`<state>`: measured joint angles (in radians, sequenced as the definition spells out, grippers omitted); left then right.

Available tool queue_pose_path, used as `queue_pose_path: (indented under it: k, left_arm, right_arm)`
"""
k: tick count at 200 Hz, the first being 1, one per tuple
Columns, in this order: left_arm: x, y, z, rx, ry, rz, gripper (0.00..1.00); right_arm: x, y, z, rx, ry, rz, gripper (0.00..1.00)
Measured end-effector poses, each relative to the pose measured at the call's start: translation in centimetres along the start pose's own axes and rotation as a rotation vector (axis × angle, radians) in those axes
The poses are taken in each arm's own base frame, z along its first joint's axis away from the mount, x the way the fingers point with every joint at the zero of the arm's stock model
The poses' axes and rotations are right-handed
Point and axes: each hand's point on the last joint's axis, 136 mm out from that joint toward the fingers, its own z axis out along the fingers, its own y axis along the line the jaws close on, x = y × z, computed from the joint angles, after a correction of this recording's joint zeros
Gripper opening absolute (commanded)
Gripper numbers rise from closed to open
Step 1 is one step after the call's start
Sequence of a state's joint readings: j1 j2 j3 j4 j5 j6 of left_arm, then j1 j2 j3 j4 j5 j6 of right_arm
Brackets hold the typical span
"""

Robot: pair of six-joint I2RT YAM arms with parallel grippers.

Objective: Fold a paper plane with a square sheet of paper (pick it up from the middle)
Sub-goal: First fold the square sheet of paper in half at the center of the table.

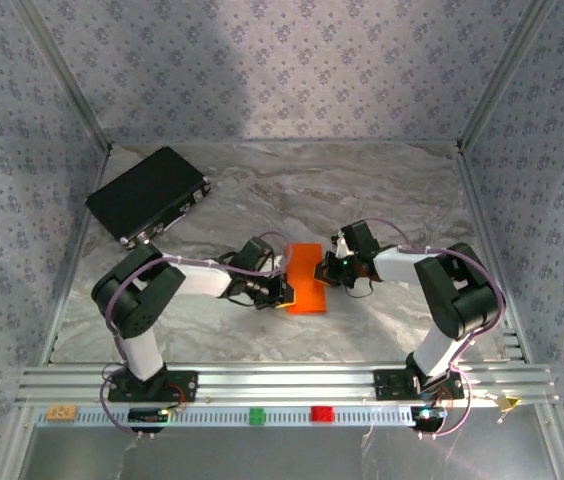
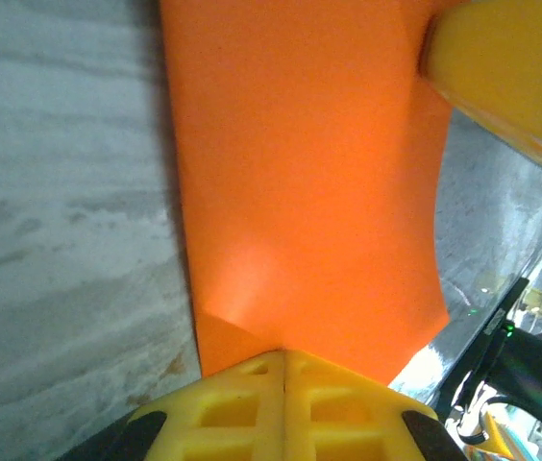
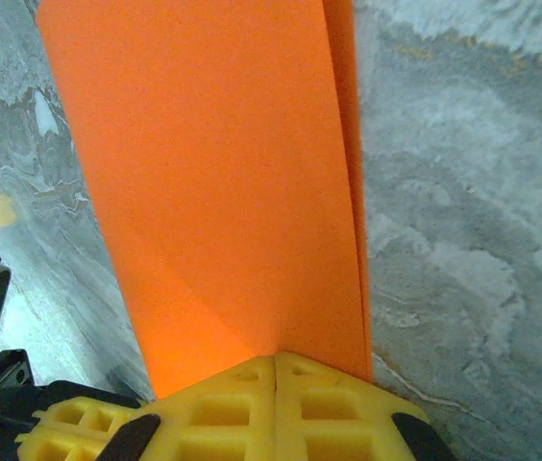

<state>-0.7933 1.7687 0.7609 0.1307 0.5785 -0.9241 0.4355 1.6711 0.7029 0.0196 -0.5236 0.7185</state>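
From above, you have the sheet of paper (image 1: 307,278) well to the lower right of the black case (image 1: 149,195), seen against the middle of the table (image 1: 382,190). It shows as a narrow orange rectangle, longer than it is wide. Your left gripper (image 1: 280,290) meets its left edge on the side nearer the case, and your right gripper (image 1: 330,268) meets its right edge on the side farther from the case. A green block (image 1: 257,415) and a red block (image 1: 321,413) sit on the rail at the near edge, far below the case.

In your left wrist view, the left gripper (image 2: 283,370) has its yellow fingers pressed together with their tips pressing down on the sheet of paper (image 2: 300,192). The orange surface runs away from the fingers over the table (image 2: 60,240). The right gripper's yellow finger (image 2: 511,67) shows at the middle of the sheet's right edge.

In your right wrist view, the right gripper (image 3: 276,360) is likewise closed, its tips pressing down on the sheet of paper (image 3: 223,173). Two layers show along the sheet's right edge, one over the other, so it is folded. You cannot tell whether it rests on the table (image 3: 463,192) or is lifted off it.
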Motion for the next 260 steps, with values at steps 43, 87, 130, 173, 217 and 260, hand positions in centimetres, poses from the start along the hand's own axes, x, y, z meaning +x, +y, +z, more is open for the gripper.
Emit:
queue_pose_path:
  k: [43, 87, 130, 173, 217, 260]
  left_arm:
    - [1.3, 0.4, -0.5, -0.070, 0.000, 0.066, 0.00]
    - [2.5, 0.8, -0.8, -0.131, 0.005, 0.137, 0.00]
    - [3.1, 0.9, -0.9, -0.156, 0.011, 0.181, 0.00]
    - [3.3, -0.4, -2.8, -0.146, -0.031, 0.215, 0.00]
    - [-1.0, -1.9, -4.5, -0.068, -0.128, 0.150, 0.00]
    - [-4.8, -2.0, -2.8, -0.051, -0.136, 0.089, 0.00]
  right_arm:
    - [0.1, 0.0, 0.0, 0.000, 0.001, 0.005, 0.00]
    - [0.1, 0.0, 0.0, 0.000, 0.001, 0.005, 0.00]
    - [0.1, 0.0, 0.0, 0.000, 0.001, 0.005, 0.00]
    - [0.1, 0.0, 0.0, 0.000, 0.001, 0.005, 0.00]
    - [0.1, 0.1, 0.0, 0.001, 0.001, 0.004, 0.00]
    - [0.1, 0.1, 0.0, 0.002, 0.000, 0.003, 0.00]
